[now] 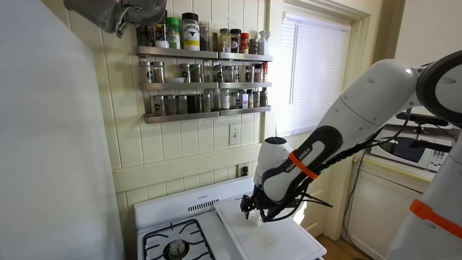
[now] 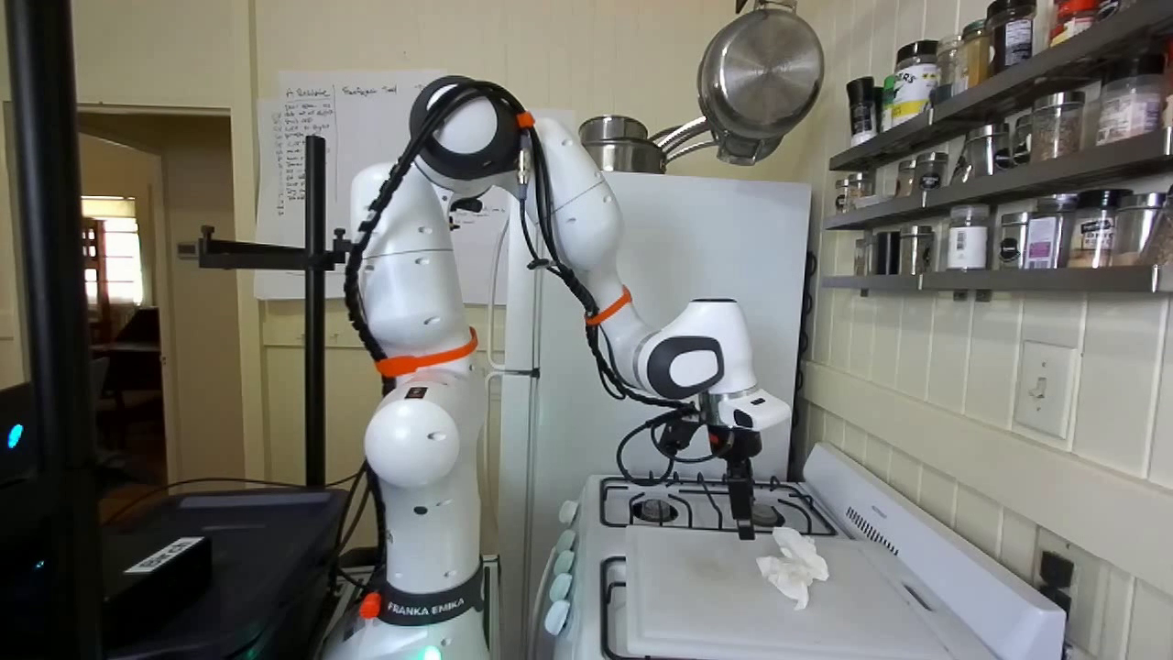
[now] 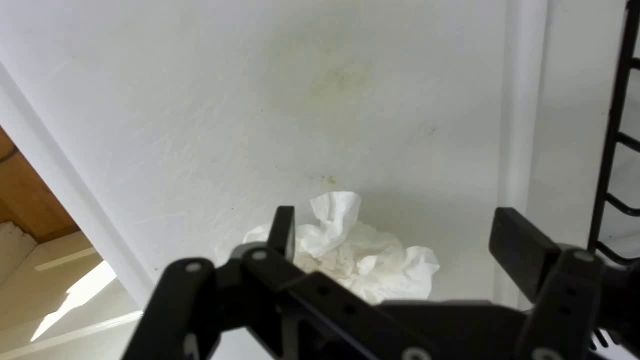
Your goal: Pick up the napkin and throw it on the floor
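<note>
The napkin (image 2: 794, 566) is a crumpled white wad lying on the large white board (image 2: 696, 600). It also shows in an exterior view (image 1: 256, 219), partly behind the gripper, and in the wrist view (image 3: 370, 260). My gripper (image 3: 395, 220) is open with nothing held. In the wrist view, the napkin appears between the fingers, nearer the left finger, which covers part of it. In an exterior view the gripper (image 2: 744, 532) is above the board, beside the napkin and apart from it. The floor (image 1: 334, 249) shows as a small brown strip, also in the wrist view (image 3: 30, 195).
The board lies on the white stove (image 1: 220, 231), beside black burner grates (image 1: 177, 240). The stove's raised back panel (image 2: 953, 550) runs along the wall. A refrigerator (image 2: 678, 266) stands beyond the stove. Spice shelves (image 1: 180, 86) and hanging pans (image 2: 762, 73) are above.
</note>
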